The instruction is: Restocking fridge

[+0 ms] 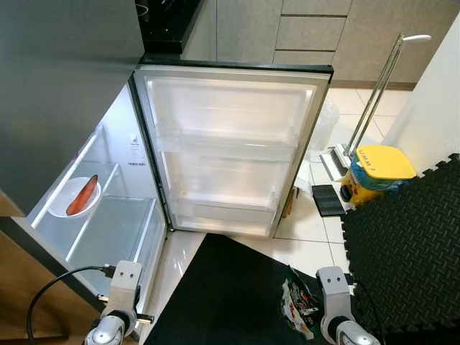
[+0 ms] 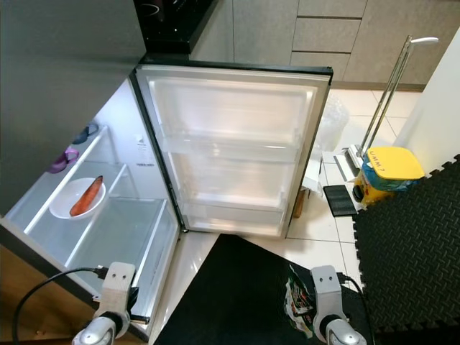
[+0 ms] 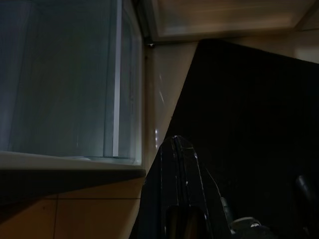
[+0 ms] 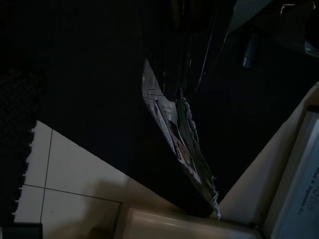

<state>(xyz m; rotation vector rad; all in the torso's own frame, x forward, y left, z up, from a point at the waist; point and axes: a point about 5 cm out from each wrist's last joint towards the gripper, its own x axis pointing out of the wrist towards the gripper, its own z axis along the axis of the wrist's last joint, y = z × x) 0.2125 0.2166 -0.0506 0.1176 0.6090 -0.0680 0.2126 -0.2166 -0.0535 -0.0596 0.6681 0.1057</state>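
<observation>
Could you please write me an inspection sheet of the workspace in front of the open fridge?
Surface: black floor mat on pale tiles before the fridge; dark foam mat at the robot's right.
Job's things: fridge door wide open, its door racks bare; white plate with an orange carrot-like item on a glass shelf.
Clutter: yellow-lidded mop bucket with a long handle.
Grippers: right pincer shut on a printed packet; left pincer low by the fridge's front edge.
Cables: black cable at the left arm.
Surroundings: grey cabinet drawers behind.
</observation>
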